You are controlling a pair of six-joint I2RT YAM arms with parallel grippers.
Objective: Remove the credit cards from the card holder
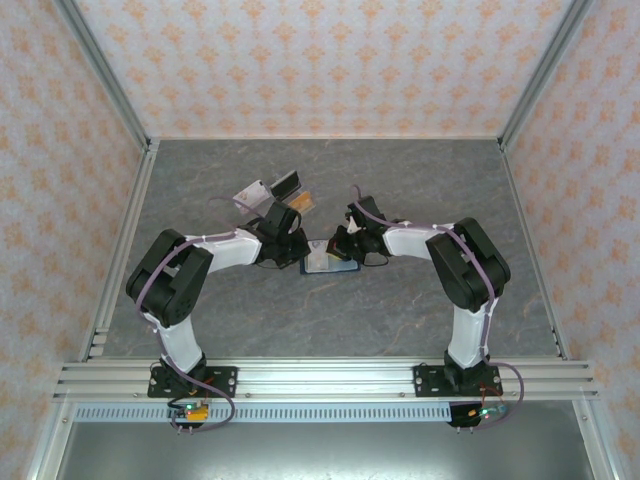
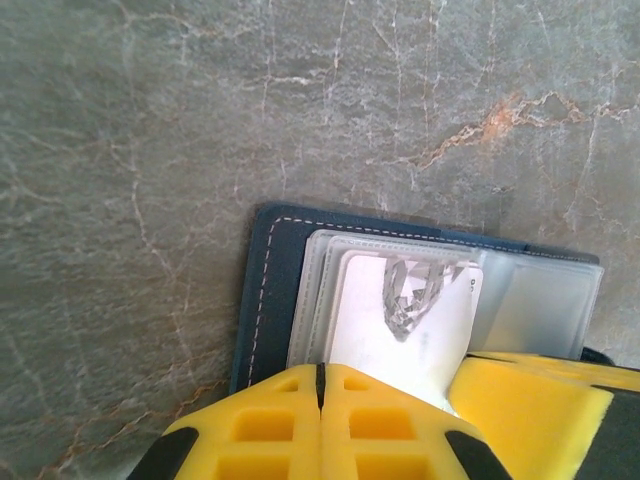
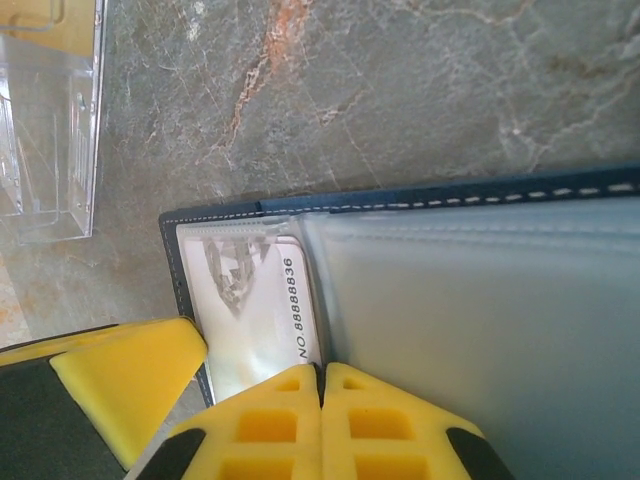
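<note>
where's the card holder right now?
Top view: the card holder lies open mid-table between the left gripper and right gripper; the clear acrylic stand sits behind it, leftward.

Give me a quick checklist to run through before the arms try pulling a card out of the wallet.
1. Wallet lying open on the table: ok.
2. White card pulled free of its clear sleeve: not ok.
3. Left gripper shut at the wallet: ok.
4. Right gripper shut at the wallet: ok.
5. Either gripper actually pinching a card: cannot tell.
6. Clear stand apart from the wallet: ok.
</note>
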